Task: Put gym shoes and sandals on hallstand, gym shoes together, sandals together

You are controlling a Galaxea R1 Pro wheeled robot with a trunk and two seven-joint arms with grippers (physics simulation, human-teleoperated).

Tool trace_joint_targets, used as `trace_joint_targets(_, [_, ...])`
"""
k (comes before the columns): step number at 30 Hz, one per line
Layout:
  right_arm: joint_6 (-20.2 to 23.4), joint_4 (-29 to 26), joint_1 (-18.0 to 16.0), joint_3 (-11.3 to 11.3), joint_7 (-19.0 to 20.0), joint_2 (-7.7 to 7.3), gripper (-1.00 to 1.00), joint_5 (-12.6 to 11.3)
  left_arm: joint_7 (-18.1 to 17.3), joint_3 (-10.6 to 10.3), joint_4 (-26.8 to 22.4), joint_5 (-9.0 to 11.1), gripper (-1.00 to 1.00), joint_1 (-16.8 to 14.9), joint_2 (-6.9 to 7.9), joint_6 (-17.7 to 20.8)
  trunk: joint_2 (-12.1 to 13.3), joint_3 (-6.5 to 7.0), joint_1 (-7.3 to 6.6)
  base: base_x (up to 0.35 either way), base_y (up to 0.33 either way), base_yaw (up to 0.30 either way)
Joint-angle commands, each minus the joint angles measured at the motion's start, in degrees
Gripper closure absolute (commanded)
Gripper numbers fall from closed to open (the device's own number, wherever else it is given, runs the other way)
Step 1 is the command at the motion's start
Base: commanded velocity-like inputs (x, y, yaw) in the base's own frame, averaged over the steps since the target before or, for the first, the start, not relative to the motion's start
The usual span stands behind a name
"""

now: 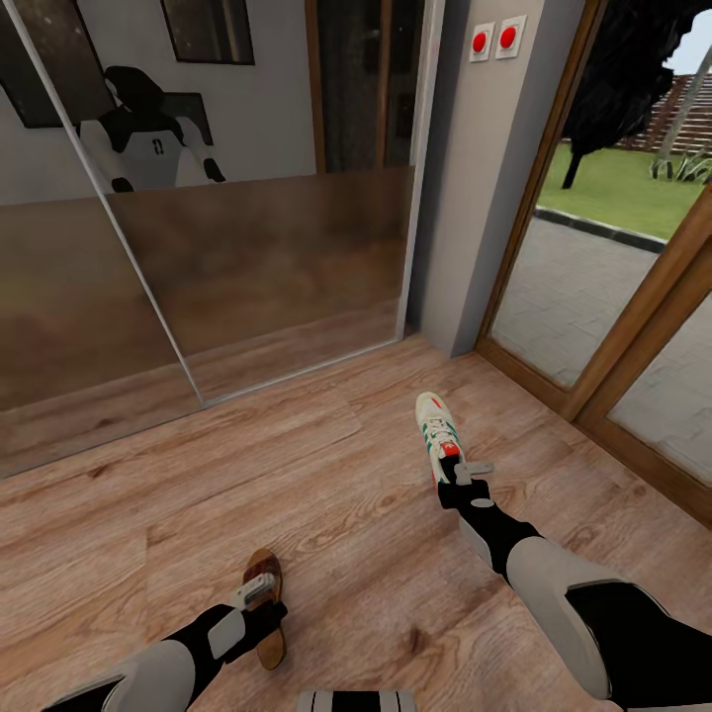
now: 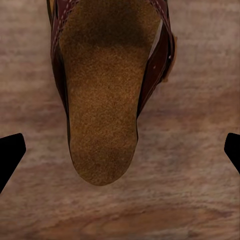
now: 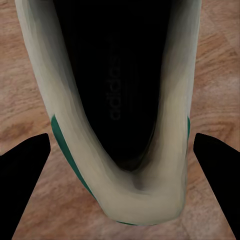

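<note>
Corridor floor (image 1: 346, 494): light brown wood-grain planks, matte, visible knots and seams.

Gym shoe (image 1: 436, 433): lies on the floor right of centre, toe pointing away from the robot toward the grey wall corner. White upper, green side stripes, orange-red patch near the tongue. In the right wrist view the gym shoe (image 3: 120, 125) shows from above the heel: rounded cream collar, dark interior with faint lettering on the insole, a green stripe along the side.

Right pincer (image 1: 463, 475): poised over the shoe's heel end. Its dark fingertips (image 3: 25, 175) stand wide apart on either side of the heel, not touching it.

Sandal (image 1: 265, 603): flat, dark brown, on the floor at lower left, partly covered by the left arm. Left wrist view shows the sandal (image 2: 107, 90) with a grainy, cork-like oval footbed and glossy reddish-brown stitched straps at the rim.

Left pincer (image 1: 259, 590): above the sandal, fingertips (image 2: 10, 150) spread wide at the frame edges, clear of the sandal.

Ahead: mirrored sliding panel (image 1: 198, 198) reflecting the robot; wood-framed glass door (image 1: 593, 297) to the right, lawn and paving beyond.
</note>
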Motion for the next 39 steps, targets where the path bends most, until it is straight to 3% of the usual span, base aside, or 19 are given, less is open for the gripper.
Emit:
trace_joint_targets(1, [-0.1, 0.1, 0.0, 0.4, -0.3, 0.01, 1.0, 0.0, 0.3, 0.0, -0.2, 0.6, -1.0, 0.0, -0.03, 0.4, 0.0, -0.04, -0.01, -0.002, 0.0, 0.0])
trace_joint_targets(39, [-0.3, 0.1, 0.0, 0.4, -0.3, 0.01, 1.0, 0.0, 0.3, -0.1, -0.2, 0.6, -1.0, 0.0, -0.01, 0.4, 0.0, -0.04, -0.01, 0.0, 0.0, 0.0])
